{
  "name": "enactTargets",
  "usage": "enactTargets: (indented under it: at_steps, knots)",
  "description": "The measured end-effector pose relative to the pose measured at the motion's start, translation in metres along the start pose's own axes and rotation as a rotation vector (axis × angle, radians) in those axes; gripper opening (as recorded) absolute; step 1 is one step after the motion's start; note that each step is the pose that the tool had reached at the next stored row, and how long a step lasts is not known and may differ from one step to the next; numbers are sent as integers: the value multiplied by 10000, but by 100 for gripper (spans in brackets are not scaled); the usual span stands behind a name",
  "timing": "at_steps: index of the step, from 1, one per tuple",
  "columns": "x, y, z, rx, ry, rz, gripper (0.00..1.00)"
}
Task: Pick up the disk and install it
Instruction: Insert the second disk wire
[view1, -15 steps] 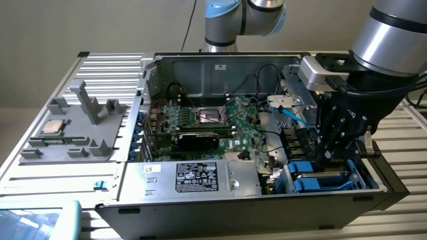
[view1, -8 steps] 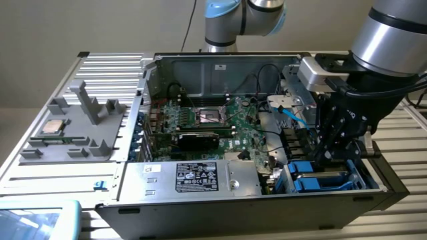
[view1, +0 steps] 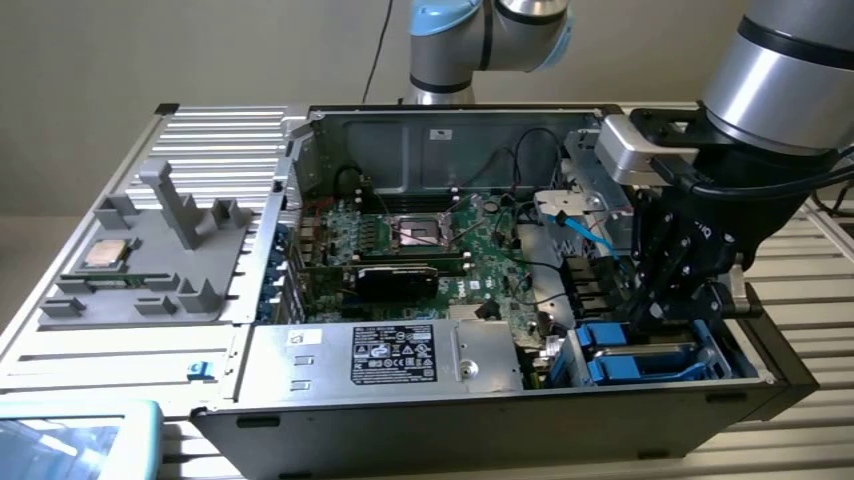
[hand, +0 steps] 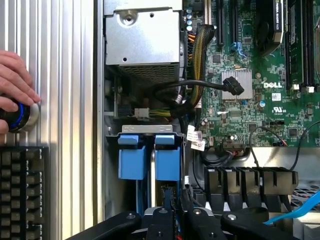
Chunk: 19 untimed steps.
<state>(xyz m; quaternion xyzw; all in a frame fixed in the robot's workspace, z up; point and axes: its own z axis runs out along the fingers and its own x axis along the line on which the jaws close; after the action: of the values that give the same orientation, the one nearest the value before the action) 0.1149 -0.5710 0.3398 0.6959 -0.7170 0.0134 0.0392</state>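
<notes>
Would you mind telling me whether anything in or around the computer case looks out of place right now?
One thing stands out: a person's hand rests on a blue-ringed button beside the open case, near the keyboard. Inside, nothing looks askew.

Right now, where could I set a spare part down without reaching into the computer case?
Free: the ribbed metal table behind the grey fixture tray, and the strip in front of it, beside the blue-edged teach pendant. Crowded: the case, with motherboard, cables and blue drive carriers under the gripper.
</notes>
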Motion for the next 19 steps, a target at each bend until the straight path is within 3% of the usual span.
enactTargets:
  at_steps: [10,19]
  knots:
    - [0,14,1,79,-37,4,16]
    - [2,25,-1,88,-54,4,16]
